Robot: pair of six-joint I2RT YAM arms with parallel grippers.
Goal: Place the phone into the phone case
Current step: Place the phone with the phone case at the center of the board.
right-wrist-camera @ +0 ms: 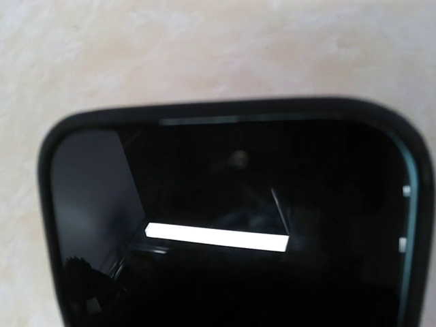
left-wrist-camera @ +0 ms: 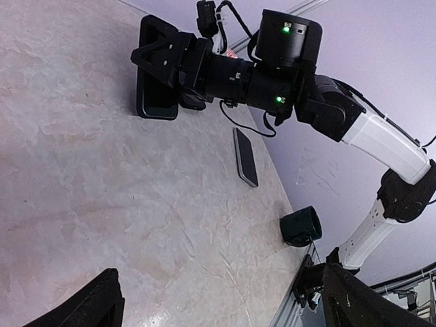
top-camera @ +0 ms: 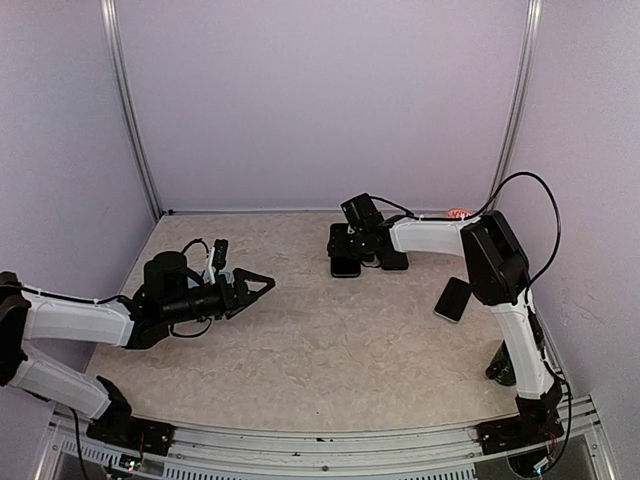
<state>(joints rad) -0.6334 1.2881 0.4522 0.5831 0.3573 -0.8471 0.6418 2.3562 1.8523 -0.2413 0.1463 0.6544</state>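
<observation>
**Clerk:** Entry one, top view?

**Operator:** My left hand [top-camera: 258, 285] hung over the left half of the desk [top-camera: 330, 350], fingers spread, holding nothing. My right hand [top-camera: 362, 245] reached to the far centre, over a dark rimmed slab that I took for the phone case [top-camera: 344, 264]. I could not tell whether it was closed on it. The phone [top-camera: 453, 298], as I judged it, was at the case, under my right hand; another thin dark slab lay flat near my right arm, well apart from the case.

**Clerk:** Entry two, left wrist view?

**Operator:** My own fingers [left-wrist-camera: 95, 300] sat at the lower corners, wide apart. Across the desk, my right hand was at the case, contact unconfirmed. Another dark slab lay flat between the case and a dark green cup [left-wrist-camera: 302, 226].

**Clerk:** Entry three, right wrist view?

**Operator:** A glossy dark face with rounded corners and a raised rim filled the frame. No fingers showed. I could not tell whether it was hollow or filled.

**Clerk:** Hazards?

**Operator:** One: I had the two slabs confused, both being dark. Two: the phone was already at the case, so my fingers could skid and push it out of place. Three: the unbraced case could slide under pressure. Four: a corner could ride up on the rim and leave the phone skewed.
</observation>
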